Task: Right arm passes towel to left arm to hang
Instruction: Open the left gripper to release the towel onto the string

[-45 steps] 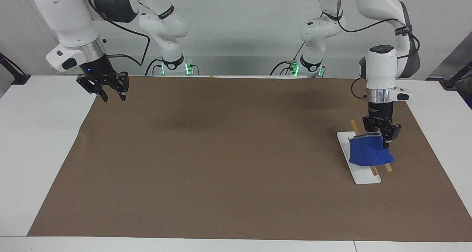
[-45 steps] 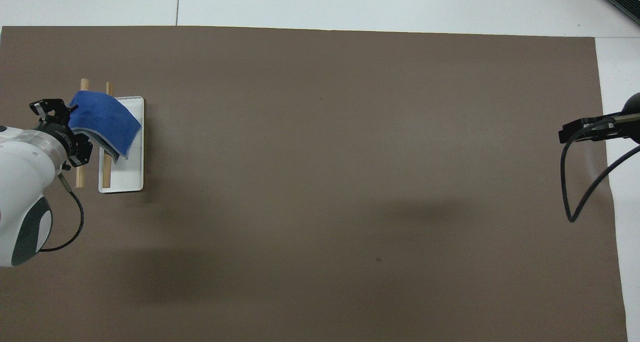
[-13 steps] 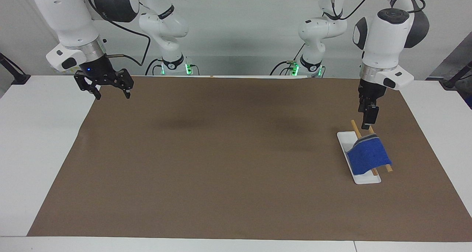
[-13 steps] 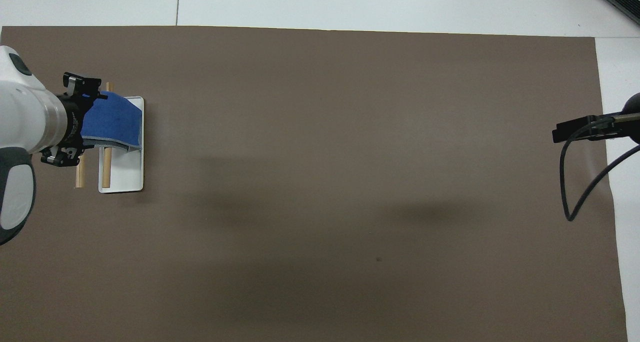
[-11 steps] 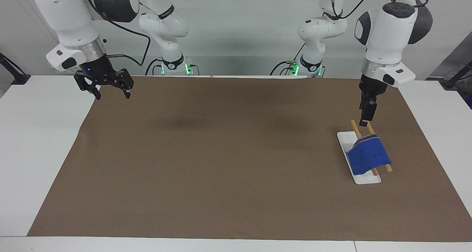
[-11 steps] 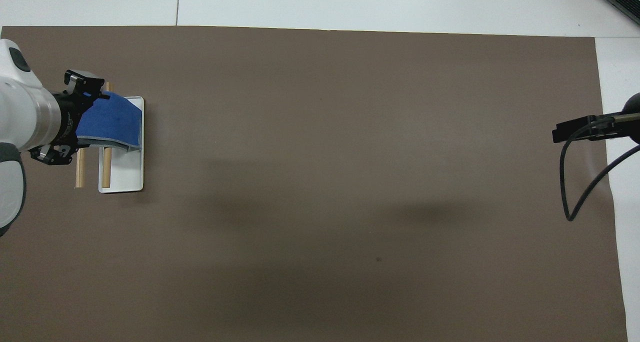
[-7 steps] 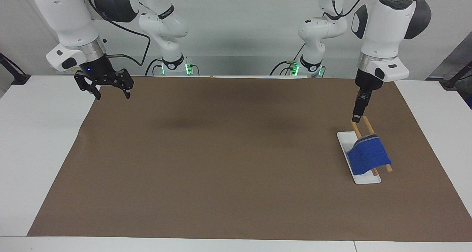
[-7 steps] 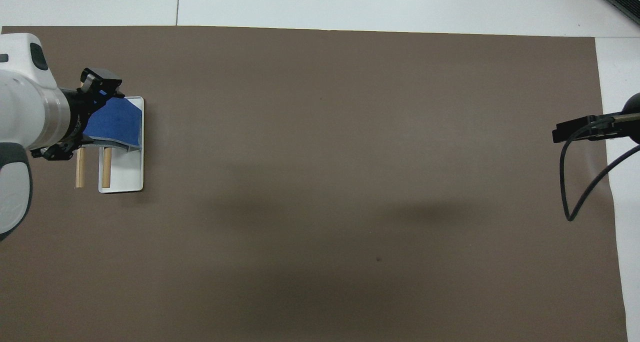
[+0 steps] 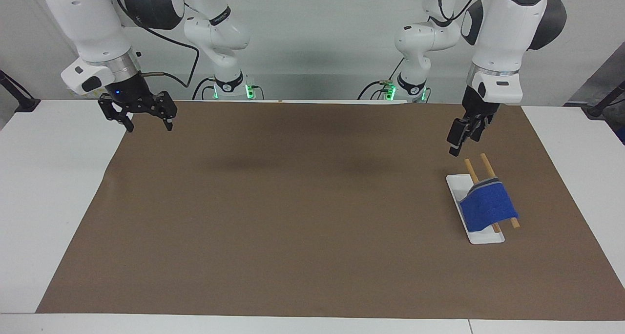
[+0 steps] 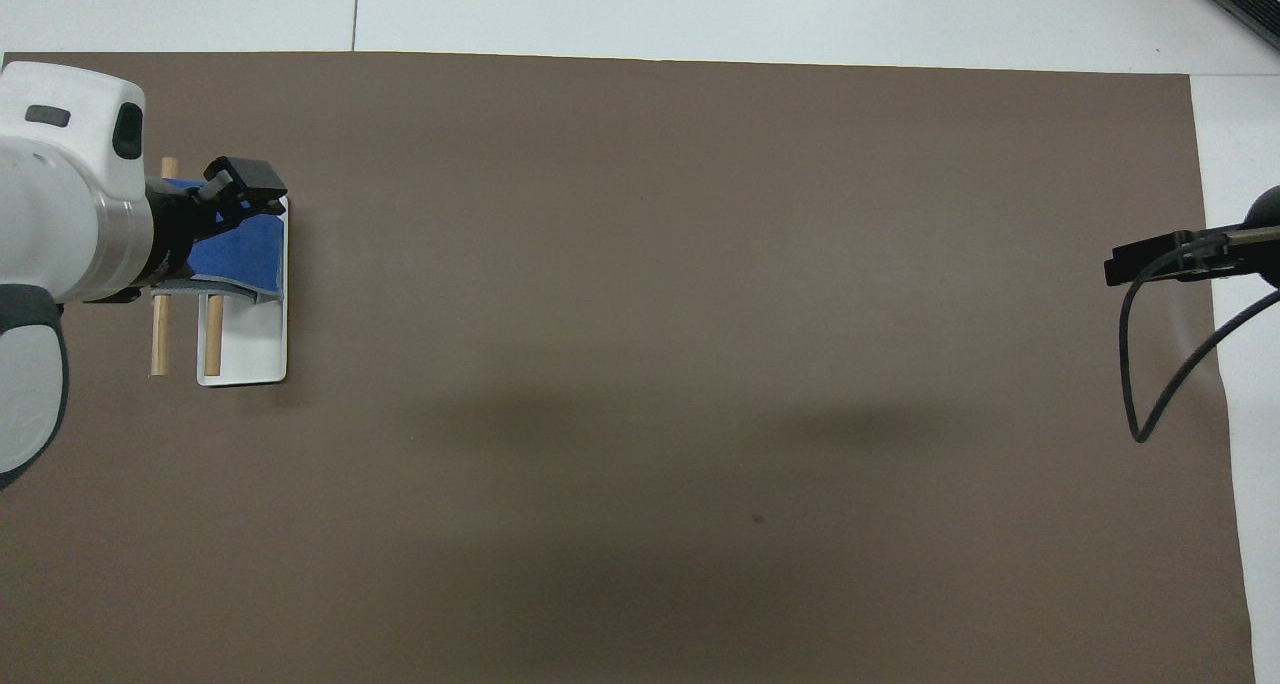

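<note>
Where checked across the facing view from its left: right gripper (image 9: 146, 122) hanging spread and empty over the brown mat's (image 9: 293, 202) edge at the right arm's end, waiting. Further along: left gripper (image 9: 461, 138) spread, empty, now lifted and swung clear of the rack, no longer over the wooden rods (image 9: 476, 170). Blue towel (image 9: 487, 204) left draped over both rods on the white tray (image 9: 483, 238), at the left arm's end. Judged: hanging done, release clean, only withdrawal outstanding.
</note>
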Robot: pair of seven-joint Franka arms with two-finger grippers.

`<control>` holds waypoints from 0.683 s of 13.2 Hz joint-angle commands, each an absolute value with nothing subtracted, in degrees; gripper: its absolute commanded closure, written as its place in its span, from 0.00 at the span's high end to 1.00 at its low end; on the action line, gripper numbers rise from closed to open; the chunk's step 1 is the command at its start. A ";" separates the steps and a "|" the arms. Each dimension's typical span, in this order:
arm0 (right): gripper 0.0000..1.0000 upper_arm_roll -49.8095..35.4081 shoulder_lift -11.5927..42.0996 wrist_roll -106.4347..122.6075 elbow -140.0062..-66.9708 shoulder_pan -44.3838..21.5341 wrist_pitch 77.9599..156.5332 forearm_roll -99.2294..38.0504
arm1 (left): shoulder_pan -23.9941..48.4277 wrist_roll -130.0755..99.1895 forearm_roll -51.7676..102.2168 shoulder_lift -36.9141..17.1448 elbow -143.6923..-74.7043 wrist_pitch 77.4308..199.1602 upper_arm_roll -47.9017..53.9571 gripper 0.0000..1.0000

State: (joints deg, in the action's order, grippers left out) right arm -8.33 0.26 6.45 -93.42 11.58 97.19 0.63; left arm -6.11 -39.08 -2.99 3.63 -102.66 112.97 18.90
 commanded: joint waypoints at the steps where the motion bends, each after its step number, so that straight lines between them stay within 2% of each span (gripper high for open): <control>1: 1.00 -8.53 -1.14 6.06 -95.10 11.95 97.73 -0.35 | -3.35 -29.03 -1.85 3.25 -99.23 106.54 17.15 1.00; 3: 1.00 -8.53 -1.14 6.06 -95.10 11.95 97.65 -0.35 | -2.29 -24.63 -1.93 3.34 -99.14 105.30 16.18 1.00; 9: 1.00 -8.53 -1.14 6.06 -95.10 11.95 97.73 -0.35 | 2.98 -6.35 0.69 2.82 -91.78 95.02 5.38 1.00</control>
State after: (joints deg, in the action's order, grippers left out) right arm -8.33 0.26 6.45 -93.42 11.58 97.19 0.63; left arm 0.17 -10.72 -1.52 3.65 -95.58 98.83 9.21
